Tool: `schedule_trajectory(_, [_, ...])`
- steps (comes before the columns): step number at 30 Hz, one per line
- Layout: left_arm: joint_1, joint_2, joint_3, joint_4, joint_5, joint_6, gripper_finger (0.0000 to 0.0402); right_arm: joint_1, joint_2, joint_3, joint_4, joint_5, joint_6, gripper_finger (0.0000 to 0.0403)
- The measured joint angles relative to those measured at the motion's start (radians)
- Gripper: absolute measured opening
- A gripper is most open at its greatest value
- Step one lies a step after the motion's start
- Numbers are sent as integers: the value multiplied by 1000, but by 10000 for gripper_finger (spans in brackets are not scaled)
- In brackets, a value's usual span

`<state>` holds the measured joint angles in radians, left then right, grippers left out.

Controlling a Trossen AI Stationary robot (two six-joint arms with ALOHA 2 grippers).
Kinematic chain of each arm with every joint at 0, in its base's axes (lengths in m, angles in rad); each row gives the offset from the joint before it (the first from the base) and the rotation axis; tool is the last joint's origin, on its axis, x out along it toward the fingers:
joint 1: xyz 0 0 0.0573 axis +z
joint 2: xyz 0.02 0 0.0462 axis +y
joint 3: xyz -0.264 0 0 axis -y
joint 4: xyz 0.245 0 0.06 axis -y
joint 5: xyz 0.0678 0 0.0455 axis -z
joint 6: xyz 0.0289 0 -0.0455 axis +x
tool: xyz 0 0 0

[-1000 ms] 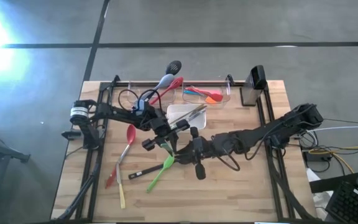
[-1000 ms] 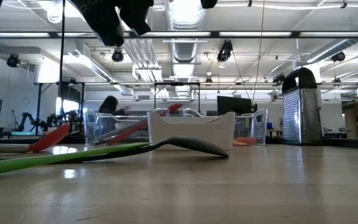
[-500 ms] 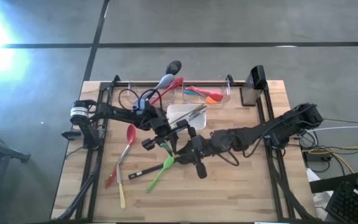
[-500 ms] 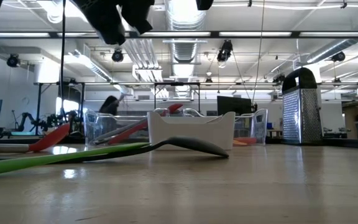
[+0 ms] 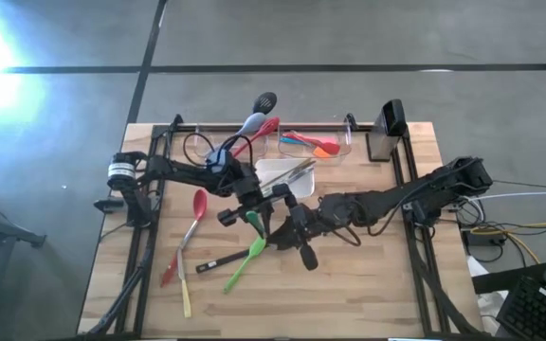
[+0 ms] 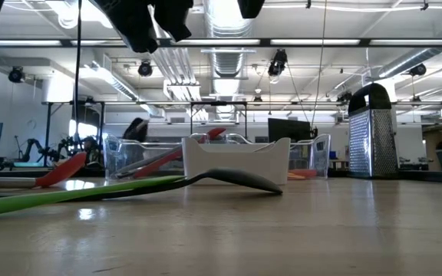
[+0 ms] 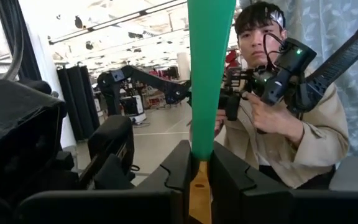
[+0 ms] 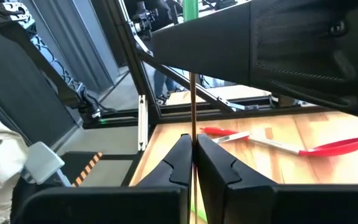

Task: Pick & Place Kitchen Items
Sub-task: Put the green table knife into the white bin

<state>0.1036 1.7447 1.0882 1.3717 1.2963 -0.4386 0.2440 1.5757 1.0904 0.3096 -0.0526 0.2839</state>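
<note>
At counter centre, high view: two dark arms meet over a green utensil.

Left arm: enters from 9 o'clock, reaches toward centre, wrist bent. Left end effector sits just off the 7 o'clock corner of the white dish. Left wrist view: fingers narrow, pinched on the green utensil, which stands up between them with a tan handle below. A person in a beige top shows beyond, hands on a dark controller.

Right arm: enters from 3 o'clock, stretched low across the counter toward centre. Right end effector lies just beside the left one, on its 3 o'clock side. Right wrist view: fingers nearly closed, a thin rod running between them; contact cannot be told.

Other items:
- Red spoon, 9 o'clock of centre, on the counter; seen also in right wrist view.
- Yellow-handled utensil, 7 o'clock, flat on the counter.
- Black utensil, beside the green one.
- Clear bins, 12 o'clock, holding red, blue and orange utensils.
- Grater, 2 o'clock, upright.

Low view: green utensil and black utensil with dark head lie along the counter in front of the dish.
</note>
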Motion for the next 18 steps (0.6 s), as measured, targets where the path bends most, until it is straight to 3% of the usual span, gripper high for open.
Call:
schedule_trajectory(2, [0,0,0,1,-1,-22,46,0,0,0,0,-1,5,8])
schedule_trajectory(8, [7,-1,0,-12,6,-109,143,3,-4,-4,-27,-8,-24,7])
schedule_trajectory(11, [14,-3,-7,-10,6,-121,173,2,-8,-4,-25,12,-40,7])
schedule_trajectory(18, [72,-5,-15,-28,120,-287,187,18,-30,-4,-77,42,-56,7])
